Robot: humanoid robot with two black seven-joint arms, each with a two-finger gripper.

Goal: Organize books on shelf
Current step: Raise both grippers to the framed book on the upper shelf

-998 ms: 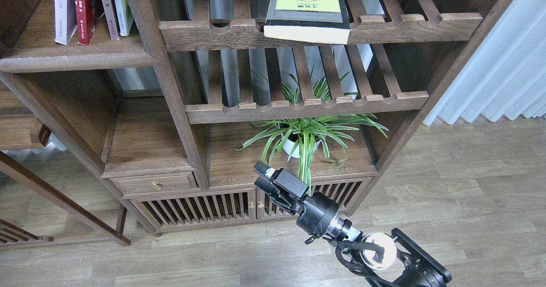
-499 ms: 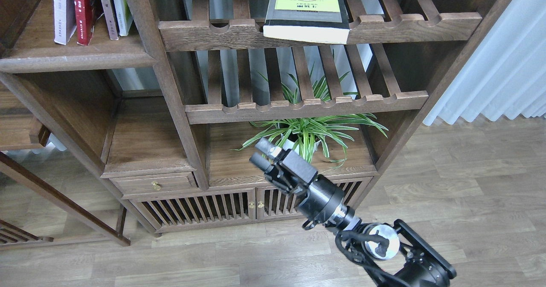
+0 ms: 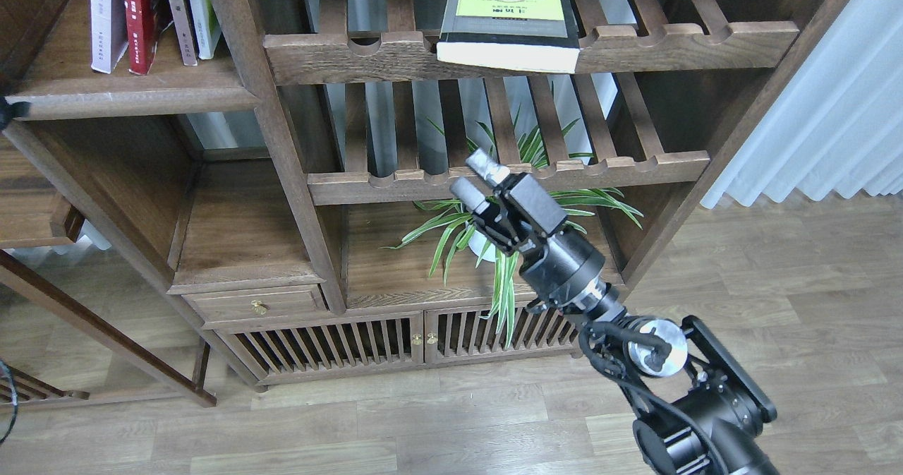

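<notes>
A dark wooden bookcase fills the view. The robot's right gripper (image 3: 474, 175) is raised in front of the lower slatted rack (image 3: 508, 177), its two fingers parted with a clear gap and nothing between them. The left gripper is not visible.

The thick black book with a yellow-green cover panel (image 3: 509, 20) lies flat on the upper slatted rack (image 3: 677, 37), well above the gripper. Its cover faces up and its pale page edge faces outward, overhanging the front rail. Its long axis appears to run front to back into the bookcase.

At upper left, the solid plank shelf (image 3: 134, 92) holds a pale book (image 3: 106, 16) and a red book (image 3: 141, 16) standing upright, spines outward, with two more slim volumes leaning beside them.

The likely step is reaching up for the black book. It would go best by closing on the overhanging edge, fingers above and below, clear of the rail. A spider plant (image 3: 508, 221) sits just behind the gripper.
</notes>
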